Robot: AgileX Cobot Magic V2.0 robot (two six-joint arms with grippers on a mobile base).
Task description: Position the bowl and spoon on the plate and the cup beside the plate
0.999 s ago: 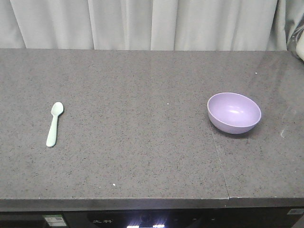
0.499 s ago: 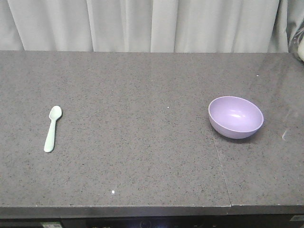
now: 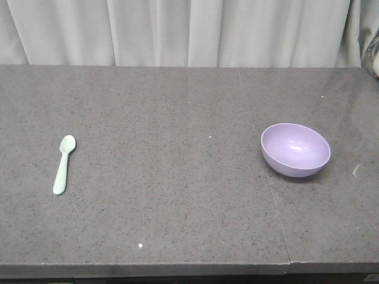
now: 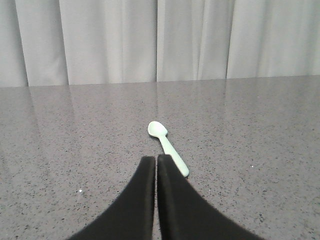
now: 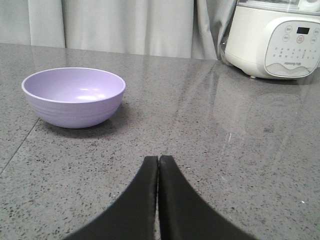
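At the far left of the grey speckled stone counter (image 3: 177, 106) a short pale mint-green plastic spoon (image 3: 64, 164) is laid flat, its scoop end pointing away from the robot. It is judged light, stiff and low-lying, so it is best pinched across the thick handle. The left gripper (image 4: 156, 159) is seen just short of the handle's end, its black fingers pressed together with nothing between them. Broad open room is offered by the middle of the counter, though the front edge lies near. A thin seam (image 3: 276, 207) is met just before the small round lavender plastic bowl (image 3: 295, 149), which stands upright at the right. It is judged light, rigid and smooth, best taken by the rim. The right gripper (image 5: 158, 159) is likewise closed and empty, near the bowl. The far right is bounded by a white electric cooker (image 5: 274, 37). No plate or cup is shown.
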